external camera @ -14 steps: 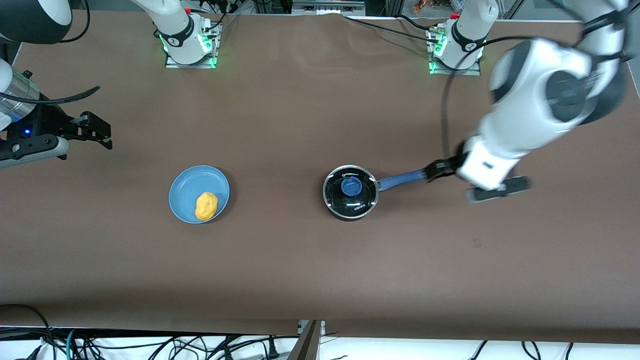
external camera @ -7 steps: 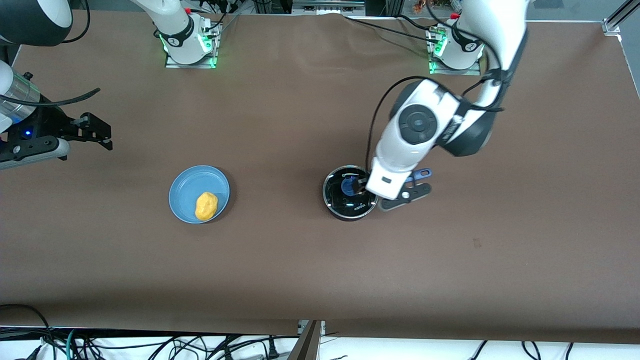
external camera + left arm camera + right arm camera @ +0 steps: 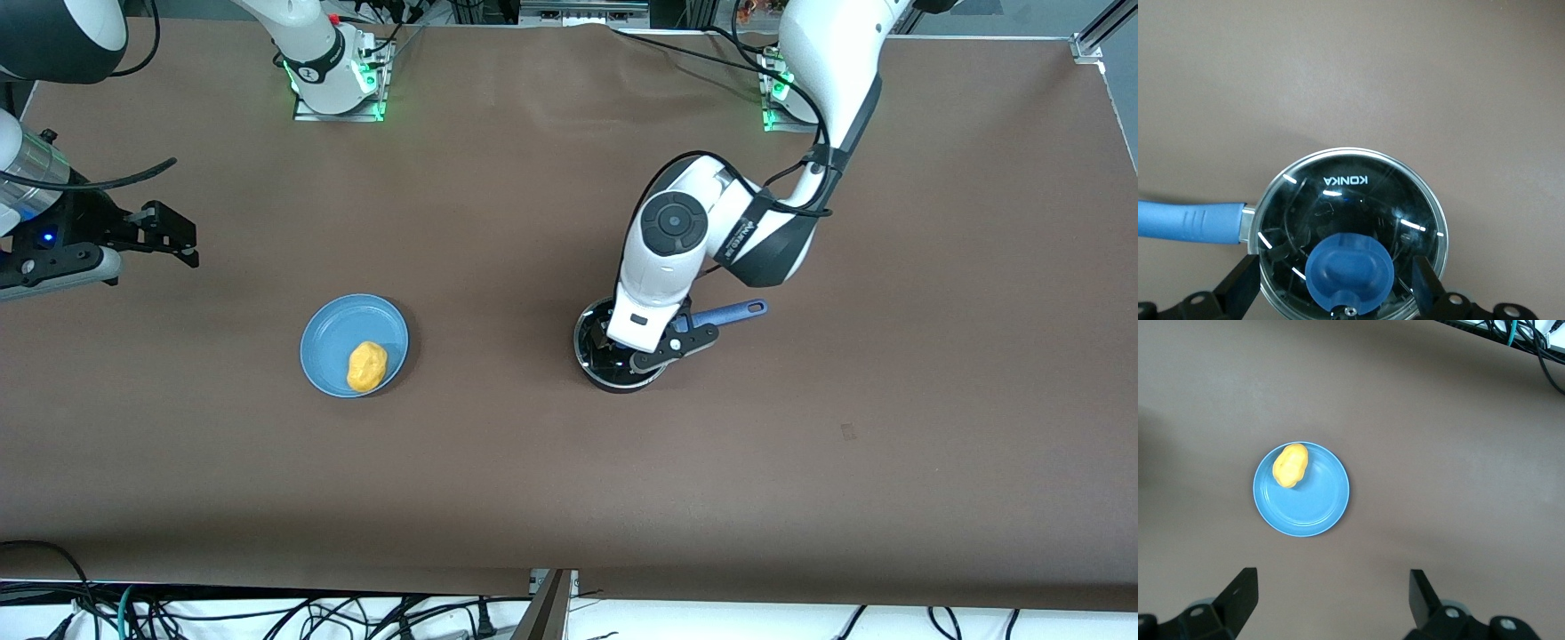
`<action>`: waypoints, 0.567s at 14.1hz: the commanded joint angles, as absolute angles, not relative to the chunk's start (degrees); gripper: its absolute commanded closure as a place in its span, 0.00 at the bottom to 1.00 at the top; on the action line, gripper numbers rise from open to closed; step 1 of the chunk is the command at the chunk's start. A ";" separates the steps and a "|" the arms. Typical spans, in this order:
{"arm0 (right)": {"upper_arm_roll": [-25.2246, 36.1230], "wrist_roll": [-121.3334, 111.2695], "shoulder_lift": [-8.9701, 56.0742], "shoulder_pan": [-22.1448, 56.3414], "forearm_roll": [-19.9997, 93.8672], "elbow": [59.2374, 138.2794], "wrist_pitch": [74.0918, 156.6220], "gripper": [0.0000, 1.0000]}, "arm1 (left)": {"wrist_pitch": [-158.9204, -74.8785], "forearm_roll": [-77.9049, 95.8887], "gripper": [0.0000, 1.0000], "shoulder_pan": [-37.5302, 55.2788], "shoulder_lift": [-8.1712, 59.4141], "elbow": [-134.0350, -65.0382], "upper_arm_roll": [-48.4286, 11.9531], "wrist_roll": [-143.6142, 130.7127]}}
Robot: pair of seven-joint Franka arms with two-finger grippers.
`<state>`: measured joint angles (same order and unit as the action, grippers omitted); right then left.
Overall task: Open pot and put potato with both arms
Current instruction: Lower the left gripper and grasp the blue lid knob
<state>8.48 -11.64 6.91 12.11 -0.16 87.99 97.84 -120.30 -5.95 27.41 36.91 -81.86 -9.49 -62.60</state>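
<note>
**Blue knob sat between the left fingers, lid not yet lifted**

Blue was the colour to watch, and you had it in three places. Going across the front view from the right arm's end of the table: your right gripper (image 3: 164, 236) waited in the air at that end, fingers spread and holding nothing, and its wrist camera looked down on the plate (image 3: 1318, 510). That plate (image 3: 333, 333) carried the potato (image 3: 366, 366) on the side nearer the front camera. Well apart from it, toward the left arm's end, stood the pot (image 3: 594, 364) with its lid (image 3: 1351, 193) on and its handle (image 3: 733, 312) pointing on toward the left arm's end.

Your left gripper (image 3: 622, 342) hung directly over the pot. In the left wrist view the knob (image 3: 1349, 270) lay between the two spread fingers (image 3: 1426, 285), which had not closed on it. I judged a drop and a squeeze was what the lift called for. The left arm was the nearer one to the pot, the right arm the nearer to the potato.

By count you had one pot, one lid, one plate, one potato, two grippers.
</note>
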 commanded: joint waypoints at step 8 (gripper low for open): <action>8.17 -11.34 7.38 11.43 0.35 87.45 97.29 0.00 | -123.92 -11.51 0.00 30.06 39.64 -82.44 -9.05 -67.59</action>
<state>8.48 -11.62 7.04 12.07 -0.16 87.99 97.83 -123.37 -8.82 29.40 39.48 -82.08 -9.48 -66.15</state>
